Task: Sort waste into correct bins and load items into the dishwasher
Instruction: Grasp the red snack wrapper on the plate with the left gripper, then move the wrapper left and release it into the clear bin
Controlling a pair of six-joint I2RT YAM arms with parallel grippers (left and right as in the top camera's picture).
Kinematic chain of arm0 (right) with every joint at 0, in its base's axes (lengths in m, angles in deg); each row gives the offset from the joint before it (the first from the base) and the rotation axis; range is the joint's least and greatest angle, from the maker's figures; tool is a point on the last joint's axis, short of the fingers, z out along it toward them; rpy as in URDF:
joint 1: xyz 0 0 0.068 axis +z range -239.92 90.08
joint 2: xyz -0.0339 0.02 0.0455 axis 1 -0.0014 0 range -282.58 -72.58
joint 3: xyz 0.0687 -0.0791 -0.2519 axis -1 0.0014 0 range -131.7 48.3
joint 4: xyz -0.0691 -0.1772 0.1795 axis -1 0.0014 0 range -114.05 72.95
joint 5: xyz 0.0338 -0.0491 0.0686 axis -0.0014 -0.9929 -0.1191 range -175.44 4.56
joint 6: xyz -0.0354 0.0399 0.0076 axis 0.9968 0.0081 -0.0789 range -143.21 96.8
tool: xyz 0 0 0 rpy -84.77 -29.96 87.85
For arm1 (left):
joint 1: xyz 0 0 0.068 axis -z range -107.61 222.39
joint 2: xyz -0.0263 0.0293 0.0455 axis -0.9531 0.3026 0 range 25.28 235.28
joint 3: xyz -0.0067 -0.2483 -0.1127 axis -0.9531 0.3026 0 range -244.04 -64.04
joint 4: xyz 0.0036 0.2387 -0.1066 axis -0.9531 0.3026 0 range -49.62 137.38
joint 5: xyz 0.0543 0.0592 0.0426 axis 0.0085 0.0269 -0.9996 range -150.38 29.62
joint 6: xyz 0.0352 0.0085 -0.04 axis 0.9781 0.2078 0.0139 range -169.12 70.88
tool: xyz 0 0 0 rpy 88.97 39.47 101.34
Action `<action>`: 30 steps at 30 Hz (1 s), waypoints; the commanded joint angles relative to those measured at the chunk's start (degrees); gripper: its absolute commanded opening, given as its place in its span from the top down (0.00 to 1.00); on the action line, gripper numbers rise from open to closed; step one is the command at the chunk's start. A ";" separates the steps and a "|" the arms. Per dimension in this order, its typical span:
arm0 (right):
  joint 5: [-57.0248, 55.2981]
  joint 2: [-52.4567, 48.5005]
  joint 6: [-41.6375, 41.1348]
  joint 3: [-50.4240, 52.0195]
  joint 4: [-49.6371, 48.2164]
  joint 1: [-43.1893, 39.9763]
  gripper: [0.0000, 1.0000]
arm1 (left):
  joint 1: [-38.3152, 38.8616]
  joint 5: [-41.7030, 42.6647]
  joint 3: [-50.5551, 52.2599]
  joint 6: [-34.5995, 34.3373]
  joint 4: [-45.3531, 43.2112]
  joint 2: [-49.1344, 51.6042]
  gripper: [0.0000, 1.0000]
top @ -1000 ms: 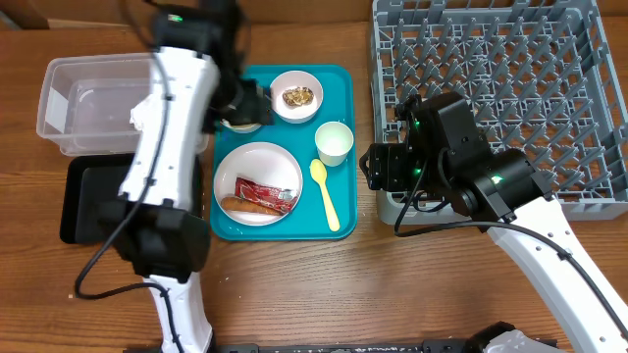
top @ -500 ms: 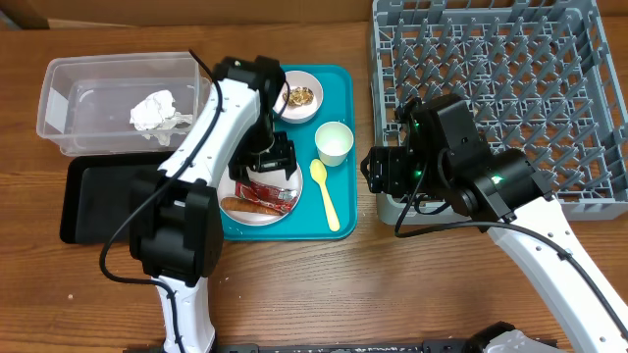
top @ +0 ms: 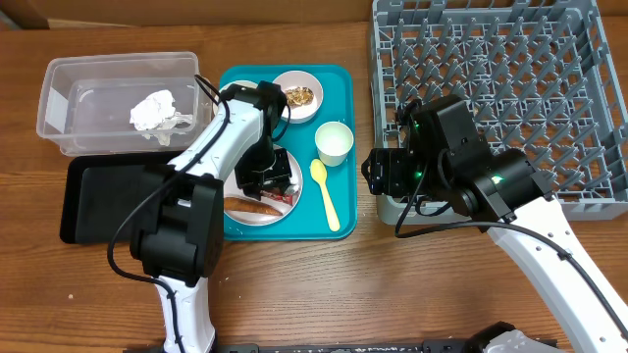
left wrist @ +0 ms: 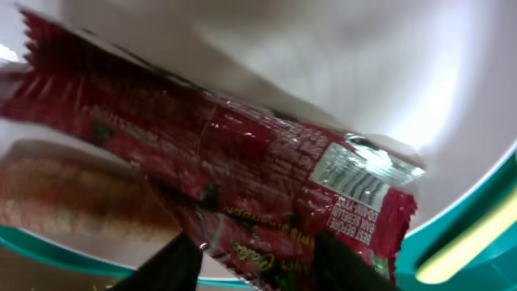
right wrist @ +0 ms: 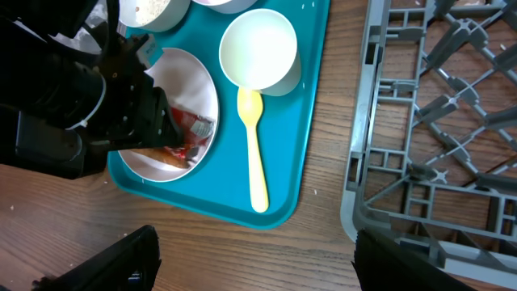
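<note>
The red snack wrapper (left wrist: 242, 162) lies on the pale round plate (right wrist: 202, 97), just at 12 o'clock of the brown sausage (top: 251, 207). The plate sits at the 7 o'clock corner of the teal tray (top: 339, 224).

The change is in the left arm. A second earlier it is seen blurred over the clear tub (top: 59, 108), at 10 o'clock of the plate. Half a second earlier it is already above the plate, and now the left end effector (top: 270, 181) is lowered onto the wrapper. In the left wrist view the wrapper fills the frame and the two dark fingertips (left wrist: 174, 267) are set apart on either side of its lower edge. The jaws are spread and nothing is held yet.

The crumpled white paper (top: 153, 108) is left uncovered inside the tub, so that piece of waste is judged sorted. The wrapper is judged to be the next piece, with a pinch on its thin crinkled film still to be made. The sausage is close enough to be dragged along.

The right end effector (right wrist: 262, 259) is unmoved across all three moments. It is kept wide and empty over the table (top: 392, 284), at 3 o'clock of the tray and beside the grey dish rack (top: 579, 59). The rack holds no dishes yet. The white cup (top: 334, 142) and yellow spoon (top: 325, 194) are still on the tray.
</note>
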State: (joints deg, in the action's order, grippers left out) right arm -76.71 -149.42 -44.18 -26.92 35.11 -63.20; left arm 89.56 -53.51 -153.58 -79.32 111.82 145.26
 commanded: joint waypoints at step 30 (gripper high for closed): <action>-0.11 0.31 0.11 -1.51 -0.11 0.22 0.21 | -13.51 -5.11 -38.95 2.34 9.84 -1.64 0.96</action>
State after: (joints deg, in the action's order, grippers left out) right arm -76.69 -149.42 -44.18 -26.92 35.50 -63.20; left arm 80.92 -56.55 -190.19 -77.68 122.24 144.78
